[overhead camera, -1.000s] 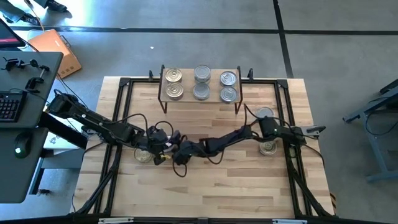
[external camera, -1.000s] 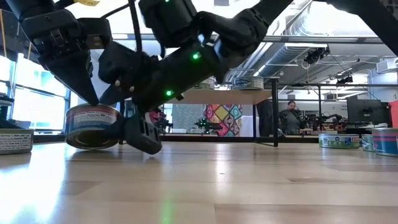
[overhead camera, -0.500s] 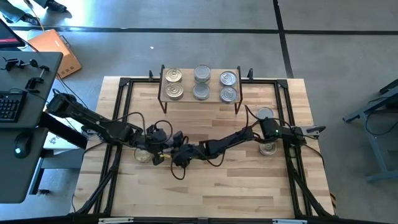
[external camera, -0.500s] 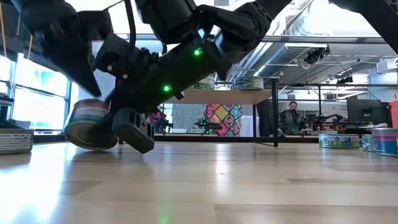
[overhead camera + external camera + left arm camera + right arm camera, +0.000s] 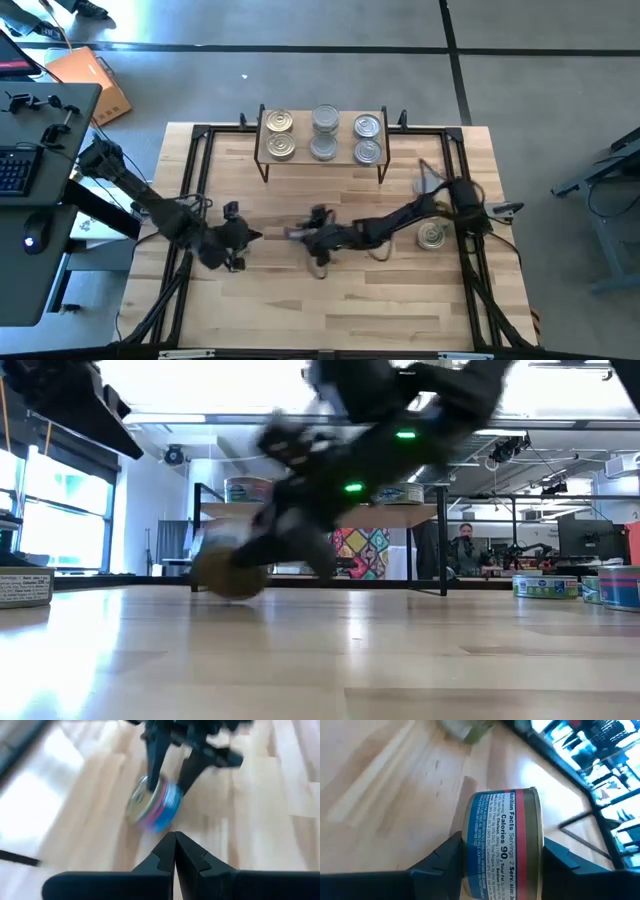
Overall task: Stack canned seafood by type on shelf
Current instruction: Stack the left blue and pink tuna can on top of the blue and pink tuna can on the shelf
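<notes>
The left end effector (image 5: 243, 236), fingers pressed together and empty, has lifted clear of the tin (image 5: 502, 842). The right end effector (image 5: 297, 233) is now carrying it, clamped sideways above the counter (image 5: 400, 310), ready to pass to the left one.

Seen from directly above: wooden table (image 5: 330, 300) framed by black rails, shelf (image 5: 322, 159) at its far edge carrying six tins (image 5: 280, 123) in three pairs. Left gripper (image 5: 247, 236) and right gripper (image 5: 298, 234) near mid-table, apart. One tin (image 5: 432, 235) beside right arm (image 5: 400, 217).
</notes>
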Controlling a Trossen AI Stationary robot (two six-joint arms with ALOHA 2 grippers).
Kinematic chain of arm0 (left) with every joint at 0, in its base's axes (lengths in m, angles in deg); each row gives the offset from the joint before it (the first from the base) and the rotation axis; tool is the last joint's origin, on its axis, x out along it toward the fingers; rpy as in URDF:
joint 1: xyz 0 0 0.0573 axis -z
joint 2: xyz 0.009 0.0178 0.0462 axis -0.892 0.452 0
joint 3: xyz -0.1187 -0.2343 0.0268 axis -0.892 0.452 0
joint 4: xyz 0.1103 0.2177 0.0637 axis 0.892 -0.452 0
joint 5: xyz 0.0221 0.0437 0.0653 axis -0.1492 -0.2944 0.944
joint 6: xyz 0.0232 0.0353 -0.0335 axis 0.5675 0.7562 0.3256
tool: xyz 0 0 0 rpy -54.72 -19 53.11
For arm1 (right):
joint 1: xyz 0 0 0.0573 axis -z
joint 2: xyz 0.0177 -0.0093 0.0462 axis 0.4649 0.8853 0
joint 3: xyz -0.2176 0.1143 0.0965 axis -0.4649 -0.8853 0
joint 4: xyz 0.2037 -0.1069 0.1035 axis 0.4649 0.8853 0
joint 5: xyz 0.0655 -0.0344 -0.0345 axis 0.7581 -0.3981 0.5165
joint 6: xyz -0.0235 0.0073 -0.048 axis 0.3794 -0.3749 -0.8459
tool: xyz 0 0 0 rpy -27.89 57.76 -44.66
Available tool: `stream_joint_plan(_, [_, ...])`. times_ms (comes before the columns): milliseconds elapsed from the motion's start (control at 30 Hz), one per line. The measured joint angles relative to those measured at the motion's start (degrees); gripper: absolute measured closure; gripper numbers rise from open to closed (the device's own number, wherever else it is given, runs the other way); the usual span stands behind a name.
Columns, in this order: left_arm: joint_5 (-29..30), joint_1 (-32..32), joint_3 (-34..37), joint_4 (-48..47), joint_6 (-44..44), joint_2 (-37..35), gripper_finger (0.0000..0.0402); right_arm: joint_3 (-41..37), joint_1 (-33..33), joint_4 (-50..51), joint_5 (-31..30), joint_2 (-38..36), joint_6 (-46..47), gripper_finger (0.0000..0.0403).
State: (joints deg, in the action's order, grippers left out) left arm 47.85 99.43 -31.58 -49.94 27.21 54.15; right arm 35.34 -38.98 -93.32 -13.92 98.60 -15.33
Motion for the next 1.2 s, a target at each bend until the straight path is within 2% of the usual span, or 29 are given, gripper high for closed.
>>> stream_joint_plan(100, [8.4,3.0,3.4,7.1,4.0,0.4,0.0401,-10.2,-0.3,-11.9,3.8,-6.7,2.2,0.0235])
stream_joint_plan(167, [12.9,3.7,6.4,16.5,9.1,0.9,0.0401,-15.5,-0.7,-20.0,7.8,-10.0,3.8,0.0235])
stream_joint_plan(233, [14.5,3.8,10.0,27.4,15.6,1.8,0.04,-20.0,-1.1,-26.2,10.7,-12.0,5.3,0.0235])
stream_joint_plan(300, [12.7,3.3,13.5,40.1,24.9,2.8,0.0392,-23.7,-1.5,-32.4,12.4,-13.0,5.9,0.0235])
stream_joint_plan(367, [7.9,2.6,16.4,52.3,35.2,4.0,0.0374,-26.2,-2.0,-39.5,13.5,-13.6,5.8,0.0235])
stream_joint_plan(500, [-2.0,0.1,19.1,69.2,49.1,7.2,0.0311,-28.9,-2.7,-47.6,14.5,-13.8,6.7,0.0235])
stream_joint_plan(667, [-5.4,-3.9,17.7,72.3,58.6,11.5,0.0207,-27.9,-3.2,-48.8,15.0,-13.7,6.6,0.0235])
stream_joint_plan(833, [-5.4,-7.3,13.4,72.5,61.6,14.3,0.0125,-27.6,-3.1,-49.0,14.8,-13.8,6.6,0.0235])
stream_joint_plan(967, [-5.5,-9.1,11.0,72.7,63.5,15.4,0.0102,-27.6,-3.0,-49.2,14.8,-13.8,7.6,0.0235])
stream_joint_plan(1200, [-5.2,-12.3,8.8,72.2,62.2,18.6,0.0101,-27.6,-2.9,-49.5,14.5,-13.8,7.7,0.0235])
